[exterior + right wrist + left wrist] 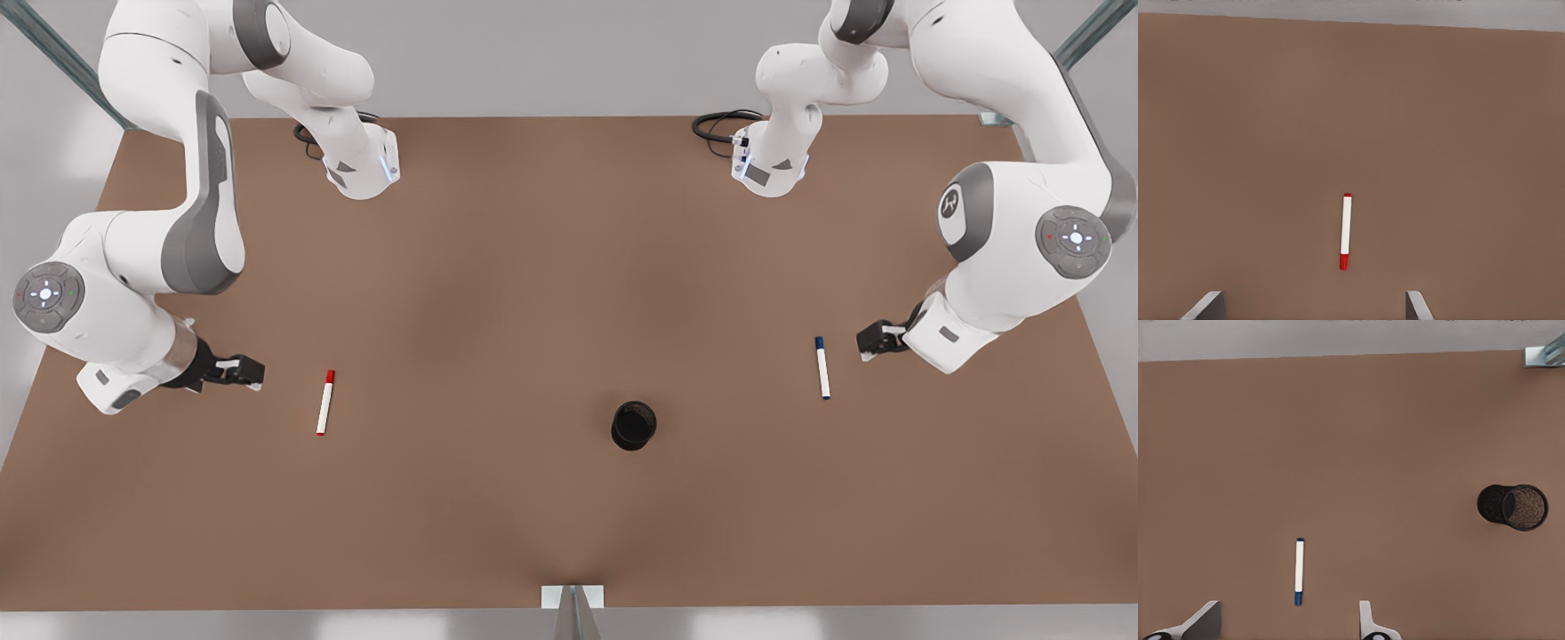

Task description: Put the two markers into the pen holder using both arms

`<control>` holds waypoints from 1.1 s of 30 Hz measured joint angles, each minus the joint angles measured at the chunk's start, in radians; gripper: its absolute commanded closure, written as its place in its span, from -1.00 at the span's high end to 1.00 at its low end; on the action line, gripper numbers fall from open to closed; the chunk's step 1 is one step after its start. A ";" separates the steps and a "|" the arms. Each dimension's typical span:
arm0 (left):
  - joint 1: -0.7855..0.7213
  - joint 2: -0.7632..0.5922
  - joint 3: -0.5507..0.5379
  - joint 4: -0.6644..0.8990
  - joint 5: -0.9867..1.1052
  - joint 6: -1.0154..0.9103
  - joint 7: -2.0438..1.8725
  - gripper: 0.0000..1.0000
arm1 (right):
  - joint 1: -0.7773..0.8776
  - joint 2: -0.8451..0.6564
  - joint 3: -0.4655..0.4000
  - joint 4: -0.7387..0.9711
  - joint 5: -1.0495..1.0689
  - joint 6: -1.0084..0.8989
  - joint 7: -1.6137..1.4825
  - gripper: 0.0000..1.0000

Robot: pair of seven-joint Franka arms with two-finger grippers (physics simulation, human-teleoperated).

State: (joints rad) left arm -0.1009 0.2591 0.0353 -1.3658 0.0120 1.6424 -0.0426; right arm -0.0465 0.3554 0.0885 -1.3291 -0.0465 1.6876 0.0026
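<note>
Two markers lie flat on the brown worktop [533, 293], one pen holder stands on it, and two arms reach in over it, one from each side. The red-capped marker [325, 403] lies toward the front view's left, its cap at the end farther from the camera, and it rests well apart from everything else. The blue-capped marker [822, 367] lies toward the front view's right, cap likewise at the far end, slightly tilted. Between them, nearer the blue one, stands the single black pen holder [634, 425], upright with its open mouth facing up; neither marker is in it or touching it. The right gripper [252, 372] sits at the front view's left, near the red-capped marker but apart from it; from its wrist camera the red-capped marker [1345, 231] lies on bare worktop ahead of the two pale fingers [1206, 307], which are spread wide with nothing between them. The left gripper [862, 343] sits at the front view's right, just beside the blue-capped marker and not touching it; from its wrist camera the blue-capped marker [1299, 571] lies ahead of and between the lines of its two fingers [1368, 623], which also stand apart and hold nothing, while the pen holder [1513, 507] shows off to one side, its mesh inner wall visible. Two black cables [722, 124] coil near the arm bases at the far edge of the worktop.
</note>
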 measured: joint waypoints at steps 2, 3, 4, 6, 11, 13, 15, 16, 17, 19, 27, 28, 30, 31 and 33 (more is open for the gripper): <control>0.004 0.018 0.001 0.000 0.001 0.014 0.002 1.00 | 0.001 0.000 0.000 0.000 0.000 0.007 0.000 1.00; 0.016 0.047 0.003 -0.023 -0.002 0.040 0.003 1.00 | 0.001 0.002 0.000 0.000 0.000 0.010 0.000 1.00; 0.044 0.064 0.005 -0.069 -0.010 0.073 0.005 1.00 | 0.002 0.010 0.000 -0.001 0.000 0.013 0.000 1.00; 0.091 0.078 0.006 -0.199 -0.026 0.163 0.007 1.00 | 0.004 0.045 0.002 -0.006 0.000 0.023 0.002 1.00; 0.139 0.089 0.007 -0.390 -0.046 0.345 0.023 1.00 | 0.005 0.108 0.021 -0.151 0.001 0.111 0.005 1.00; 0.151 0.096 0.007 -0.463 -0.051 0.406 0.030 1.00 | 0.003 0.162 0.022 -0.179 0.001 0.153 0.008 1.00; 0.159 0.105 0.006 -0.549 -0.054 0.482 0.035 1.00 | -0.002 0.215 0.021 -0.186 0.002 0.193 0.013 1.00; 0.157 0.124 0.006 -0.578 -0.060 0.522 0.038 1.00 | -0.008 0.243 0.020 -0.186 0.002 0.216 0.015 1.00; 0.156 0.147 0.006 -0.597 -0.067 0.560 0.040 1.00 | -0.017 0.266 0.020 -0.187 0.002 0.236 0.017 1.00; 0.157 0.187 0.006 -0.619 -0.079 0.627 0.045 1.00 | -0.023 0.292 0.019 -0.189 0.002 0.268 0.022 1.00; 0.150 0.234 0.006 -0.710 -0.094 0.830 0.054 0.44 | -0.040 0.353 0.019 -0.221 0.002 0.355 0.047 0.99; 0.146 0.234 0.006 -0.714 -0.094 0.845 0.055 0.38 | -0.046 0.363 0.019 -0.227 0.002 0.366 0.049 0.94; 0.140 0.234 0.006 -0.717 -0.093 0.868 0.058 0.27 | -0.053 0.367 0.020 -0.255 0.001 0.389 0.052 0.82; 0.138 0.234 0.006 -0.717 -0.092 0.877 0.061 0.25 | -0.055 0.366 0.021 -0.267 0.001 0.398 0.054 0.76; 0.137 0.239 0.005 -0.716 -0.091 0.892 0.065 0.25 | -0.055 0.368 0.020 -0.278 0.000 0.417 0.056 0.40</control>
State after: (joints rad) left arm 0.0357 0.4980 0.0402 -2.0816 -0.0793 2.5341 0.0227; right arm -0.1019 0.7234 0.1089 -1.6073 -0.0461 2.1048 0.0590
